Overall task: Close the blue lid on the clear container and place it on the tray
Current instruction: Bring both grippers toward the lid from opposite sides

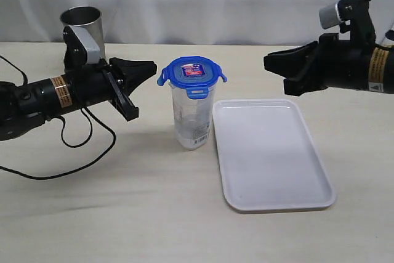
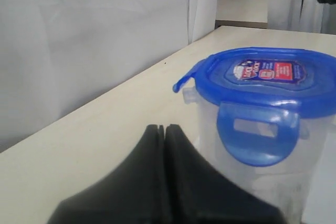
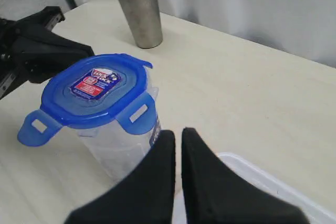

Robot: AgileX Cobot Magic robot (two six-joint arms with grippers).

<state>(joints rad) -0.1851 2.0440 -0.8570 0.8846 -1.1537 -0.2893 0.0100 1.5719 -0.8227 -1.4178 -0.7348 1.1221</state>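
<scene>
Round blue lid on clear plastic container; left hand and right hand clenched, empty.

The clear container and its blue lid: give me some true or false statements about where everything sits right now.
1. The blue lid sits on top of the clear container. True.
2. The clear container stands on the tray. False: it stands on the table beside the tray.
3. The left gripper holds the lid. False: its fingers are shut, apart from the lid.
4. The steel tumbler stands upright. True.
5. The right gripper is wide open. False: its fingers are shut, holding nothing.
</scene>
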